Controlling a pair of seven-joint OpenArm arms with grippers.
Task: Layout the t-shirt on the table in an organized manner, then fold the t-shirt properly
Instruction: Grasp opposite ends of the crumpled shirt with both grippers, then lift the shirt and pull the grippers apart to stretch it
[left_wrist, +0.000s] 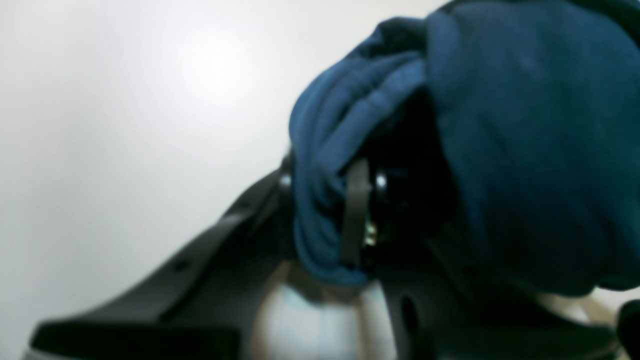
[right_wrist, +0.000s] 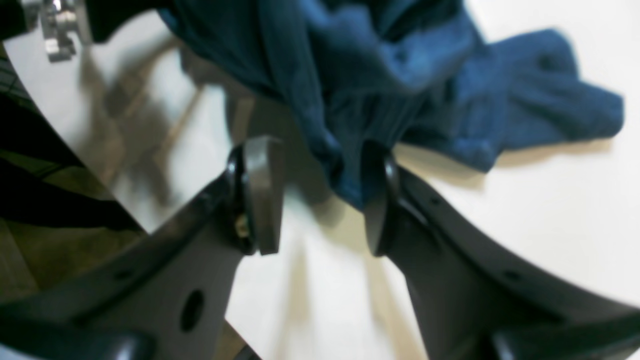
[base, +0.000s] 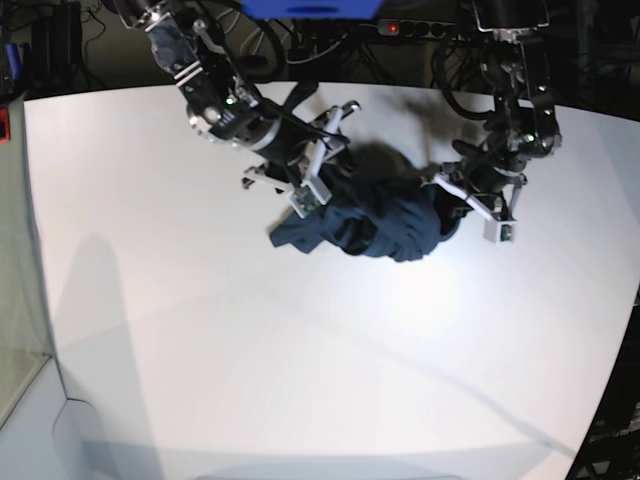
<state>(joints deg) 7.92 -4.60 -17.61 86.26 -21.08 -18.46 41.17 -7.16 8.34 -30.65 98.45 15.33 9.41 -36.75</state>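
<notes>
One t-shirt (base: 385, 225), one table (base: 300, 380) and two grippers are in view.

In the left wrist view, the left gripper (left_wrist: 325, 220) sits closest to the lens, its two dark fingers drawn nearly together with a thick roll of navy cloth pinched between them. A grey pad (left_wrist: 354, 215) presses against the bunched fabric, which wraps over and around the fingertips and rises up and away from the tool in a loose, bulging mass (left_wrist: 530, 150). Beyond the fingers there is only the white tabletop (left_wrist: 125, 125).

In the right wrist view, the right gripper (right_wrist: 320, 195) has its two fingers standing wide apart. The far-side finger's pad (right_wrist: 376, 200) touches a hanging fold of the shirt (right_wrist: 345, 125), while the other pad (right_wrist: 264, 192) stands clear of the cloth, with bare table showing between them. Nothing is clamped there. Past the fingertips the shirt spreads outward, and one crumpled part, seemingly a sleeve (right_wrist: 545, 85), lies flat on the white surface farther off.

From the base view, the shirt is a single crumpled heap on the far half of the table, lying between the two tools. The right gripper (base: 318, 180) meets its one edge and the left gripper (base: 455, 200) meets the opposite edge.
</notes>
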